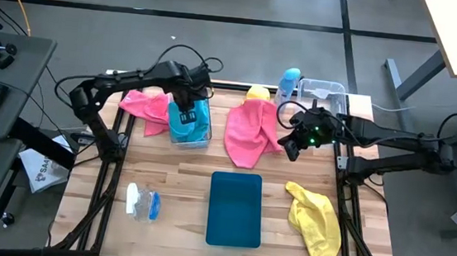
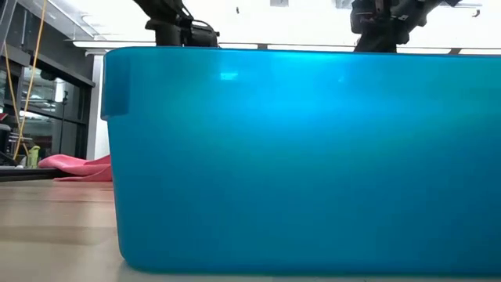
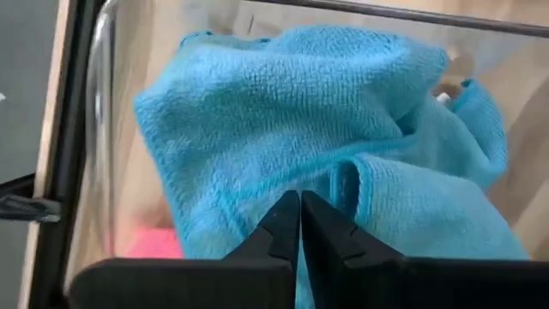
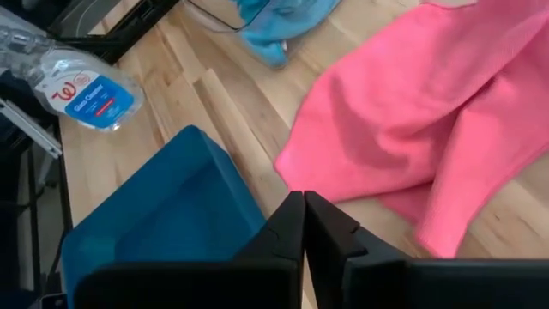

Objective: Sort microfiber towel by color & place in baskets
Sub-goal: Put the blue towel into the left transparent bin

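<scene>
Nearest the desk's front edge, the dark-teal tray (image 1: 235,209) lies empty at mid-front, its long axis running front to back. A yellow towel (image 1: 317,221) is crumpled toward the front right corner, stretched roughly front to back, and a spray bottle (image 1: 142,202) lies toward the front left.

Farther back, the right hand (image 1: 292,142) hovers with fingers clenched on nothing, just beside the right edge of a large pink towel (image 1: 250,133) heaped at mid-desk; its bulk runs front to back.

Toward the back left, the left hand (image 1: 184,105) hovers above a clear bin (image 1: 190,125), fingers pressed together and, it seems, grasping nothing above the bunched blue towel (image 3: 326,146) inside. A second pink towel (image 1: 147,107) lies just left of that bin. Another clear bin (image 1: 324,92) sits at the back right, a bit of yellow cloth (image 1: 257,92) near the back edge.

The blue towel looks delivered; the likely next step is the pink towel, which calls for the right hand to release, descend onto a fold and pinch.
</scene>
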Controlling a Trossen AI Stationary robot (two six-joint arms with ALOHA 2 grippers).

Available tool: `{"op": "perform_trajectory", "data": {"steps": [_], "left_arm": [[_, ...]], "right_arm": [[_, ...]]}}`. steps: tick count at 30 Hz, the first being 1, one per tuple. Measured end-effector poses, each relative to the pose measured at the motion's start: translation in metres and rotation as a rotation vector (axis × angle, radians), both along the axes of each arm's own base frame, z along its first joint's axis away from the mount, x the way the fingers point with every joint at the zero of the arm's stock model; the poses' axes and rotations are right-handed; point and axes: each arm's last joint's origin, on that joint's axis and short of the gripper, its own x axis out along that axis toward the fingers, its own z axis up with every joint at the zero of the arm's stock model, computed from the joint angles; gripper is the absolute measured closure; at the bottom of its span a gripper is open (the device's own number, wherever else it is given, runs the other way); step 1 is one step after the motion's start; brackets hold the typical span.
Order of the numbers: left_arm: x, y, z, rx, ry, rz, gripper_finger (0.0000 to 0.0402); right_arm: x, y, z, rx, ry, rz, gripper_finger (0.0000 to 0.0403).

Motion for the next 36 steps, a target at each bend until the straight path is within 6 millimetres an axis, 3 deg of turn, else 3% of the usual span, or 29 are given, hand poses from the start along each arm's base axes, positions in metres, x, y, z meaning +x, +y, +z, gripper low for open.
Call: {"op": "perform_trajectory", "data": {"steps": [11,22,29,36], "left_arm": [[0.000,0.000,-0.060,0.008,-0.021,-0.017,0.0401],[-0.012,-0.006,-0.096,-0.018,-0.063,-0.045,0.0401],[-0.015,-0.005,-0.102,-0.031,-0.086,-0.047,0.0401],[-0.006,-0.001,-0.074,-0.066,-0.075,-0.071,0.0401]], "right_arm": [[0.000,0.000,0.000,0.006,0.000,-0.038,0.0402],[0.000,0.000,0.001,0.009,-0.007,-0.061,0.0402],[0.000,-0.001,0.001,0.007,-0.007,-0.064,0.0402],[0.000,-0.001,0.001,0.006,-0.008,-0.064,0.0402]]}}
